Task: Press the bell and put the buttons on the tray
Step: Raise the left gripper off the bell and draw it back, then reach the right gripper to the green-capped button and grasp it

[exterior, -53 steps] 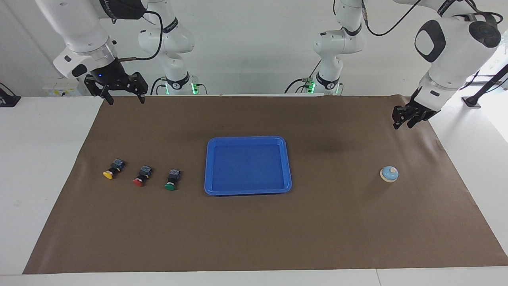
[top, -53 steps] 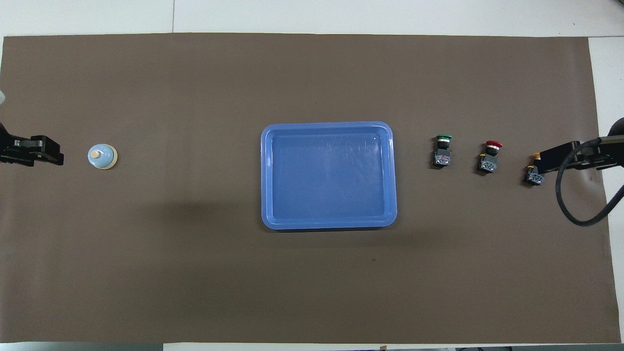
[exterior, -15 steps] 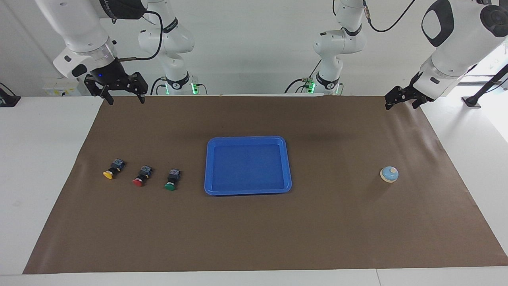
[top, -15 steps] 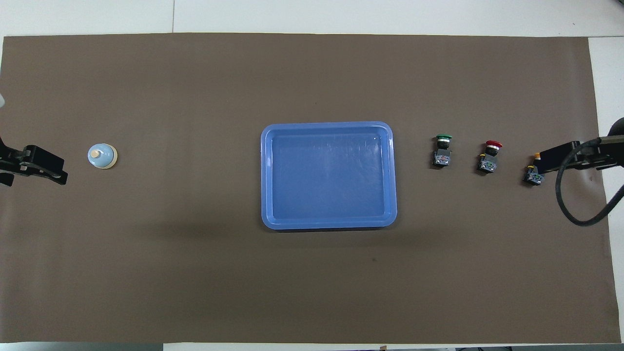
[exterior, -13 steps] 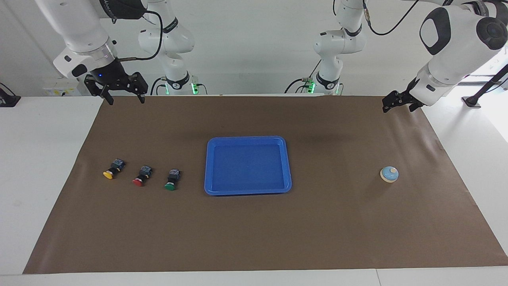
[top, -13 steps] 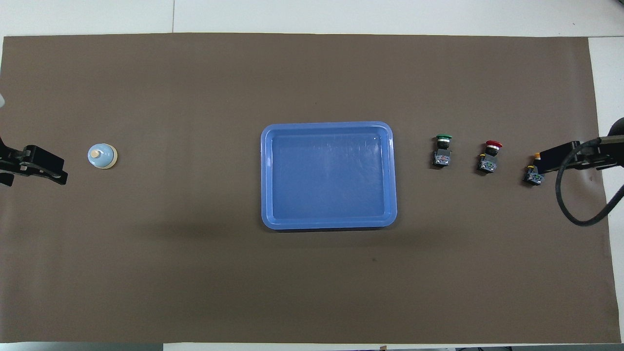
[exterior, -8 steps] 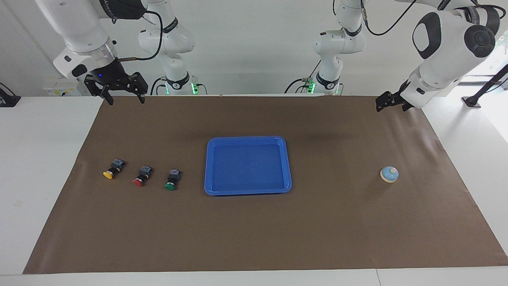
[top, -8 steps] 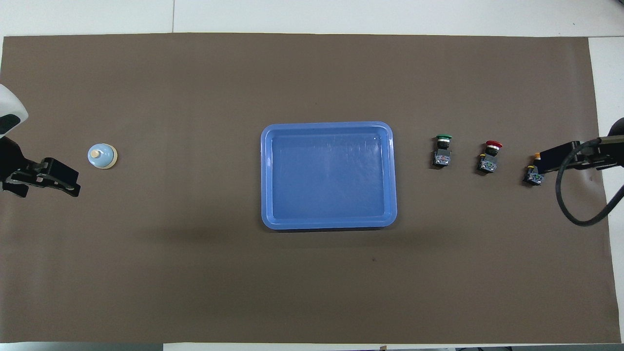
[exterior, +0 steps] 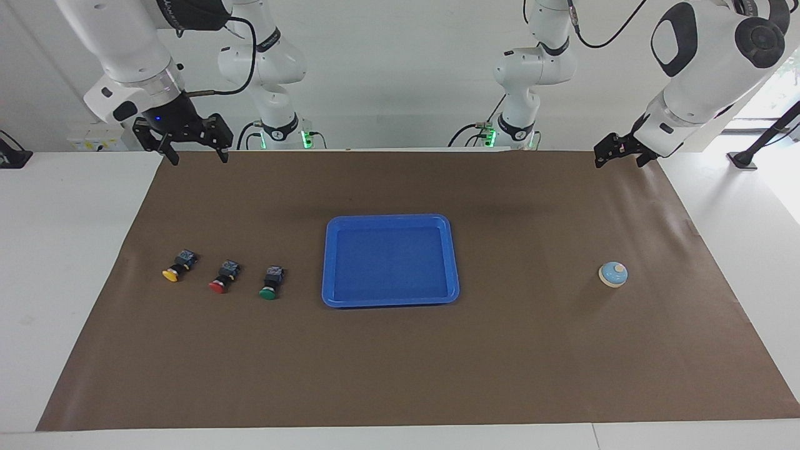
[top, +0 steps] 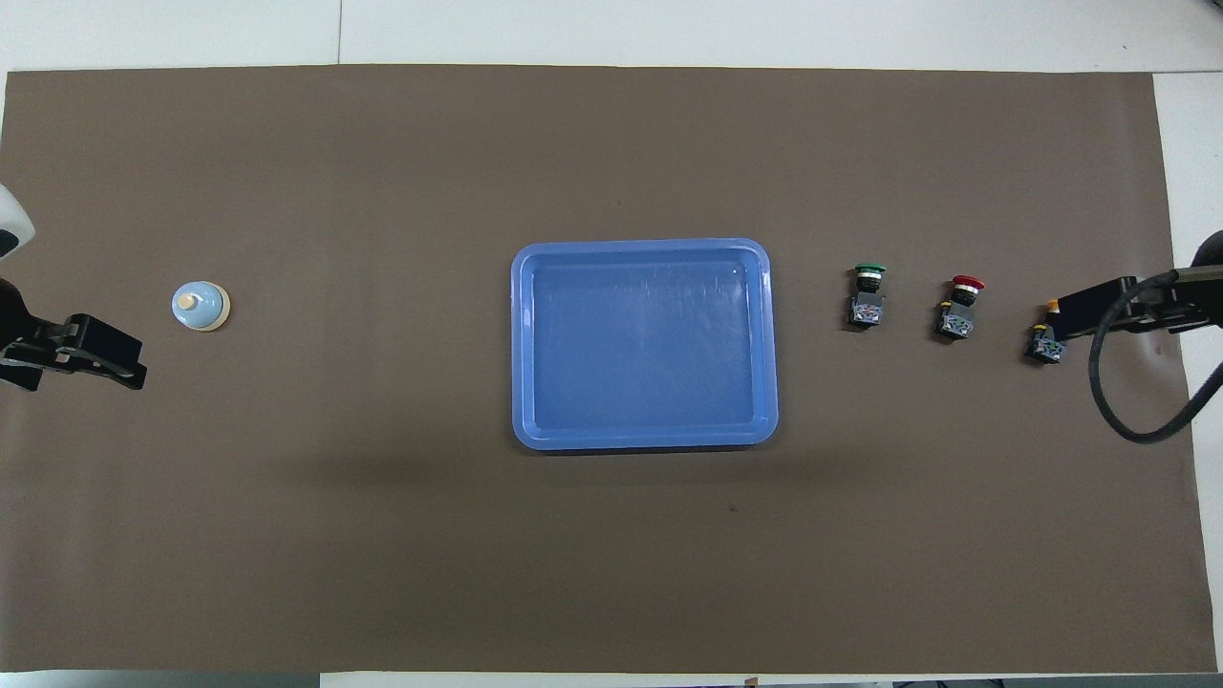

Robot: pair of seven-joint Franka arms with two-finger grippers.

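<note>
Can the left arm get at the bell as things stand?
Probably yes. The left gripper hangs raised at the bell's end of the brown mat, and nothing stands between them.

Yellow button (top: 1043, 346) half under right gripper (top: 1084, 311).

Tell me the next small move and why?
Probably bring the right end effector to the yellow button and close on it: the gripper hangs high, clear of the button. The buttons lie outside the tray.
</note>
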